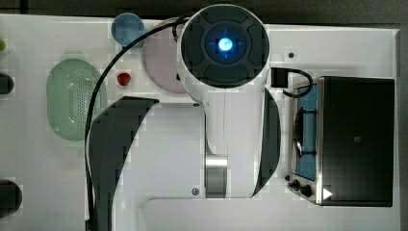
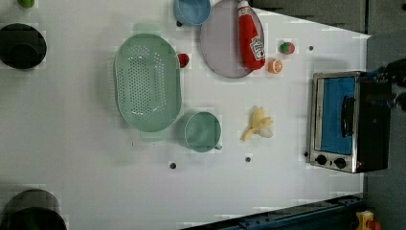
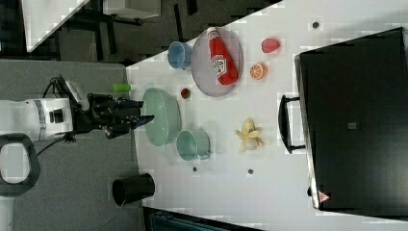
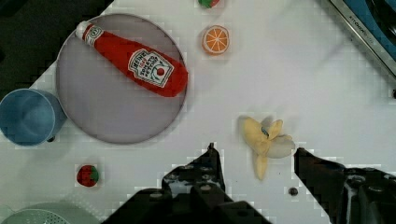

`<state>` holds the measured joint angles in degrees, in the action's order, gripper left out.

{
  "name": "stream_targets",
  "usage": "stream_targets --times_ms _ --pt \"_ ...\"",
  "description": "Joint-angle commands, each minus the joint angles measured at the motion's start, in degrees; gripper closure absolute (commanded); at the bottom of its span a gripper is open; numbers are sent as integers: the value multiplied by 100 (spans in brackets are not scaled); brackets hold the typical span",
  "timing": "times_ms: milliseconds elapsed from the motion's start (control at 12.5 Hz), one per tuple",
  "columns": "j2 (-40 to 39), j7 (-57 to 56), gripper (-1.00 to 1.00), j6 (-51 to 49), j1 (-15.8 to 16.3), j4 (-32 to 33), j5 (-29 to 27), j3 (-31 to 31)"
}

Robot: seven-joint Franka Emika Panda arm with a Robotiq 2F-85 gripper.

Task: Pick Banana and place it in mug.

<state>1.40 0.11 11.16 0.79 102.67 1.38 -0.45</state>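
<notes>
Black gripper (image 4: pixel 254 161) sits nearest the wrist camera, fingers (image 4: pixel 205 170) spread wide with nothing between them, hanging above the bench with the banana showing in the gap.

White bench (image 2: pixel 86 158) carries everything. Black-and-silver toaster oven with blue-tinted door (image 2: pixel 345 122) at the left view's right. Pale-green perforated oval colander (image 2: pixel 146 81) toward the left view's left. Round lilac-grey plate (image 2: pixel 221 43) holds a red plush ketchup bottle (image 2: pixel 250 37) lying on its side. Teal-green round mug with small side handle (image 2: pixel 203 131) stands upright, just beside the colander, mouth open and looks empty. Blue round cup (image 2: pixel 192 9) next to the plate. Small pale-yellow peeled toy banana with whitish part (image 2: pixel 258 124) lies flat on the bench between mug and oven, near the mug but apart from it, touching nothing. Orange slice (image 2: pixel 275 65) beside the plate's edge, and a small red strawberry (image 2: pixel 183 59) by the colander.

Handling guess: banana looks like a light toy, probably soft or thin plastic, peel flaps splayed out so shape is irregular. Not fragile, may squash or roll slightly. Best hold likely across the thicker middle where the flaps meet, fingers straddling the narrow width, not the loose peel tips or tapered end, which could slip out. Short enough to drop into the mug without tipping it; release low over the rim.
</notes>
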Motion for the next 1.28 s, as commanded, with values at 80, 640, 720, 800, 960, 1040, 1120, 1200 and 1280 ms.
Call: stream_targets --times_ms 80,640,720,800,960,1040,1120,1200,1280 --pt "1572 -472 -54 -829 -290 886 -62 -233" --pt "1386 -485 -100 -162 -289 1796 -62 -230" --pt "1298 -554 -100 173 -288 2043 -62 -227" --pt "1194 -720 -100 503 -288 2290 -62 -228" --pt "941 -1275 -100 1262 -288 2749 -61 -229" --pt "793 -1631 -100 1641 -289 2952 -61 -231" --pt "625 -2005 -100 2033 -290 3136 -61 -236" --pt "432 -2398 -100 2416 -291 3292 -61 -238" --pt "234 -2809 -100 2769 -291 3427 -61 -237"
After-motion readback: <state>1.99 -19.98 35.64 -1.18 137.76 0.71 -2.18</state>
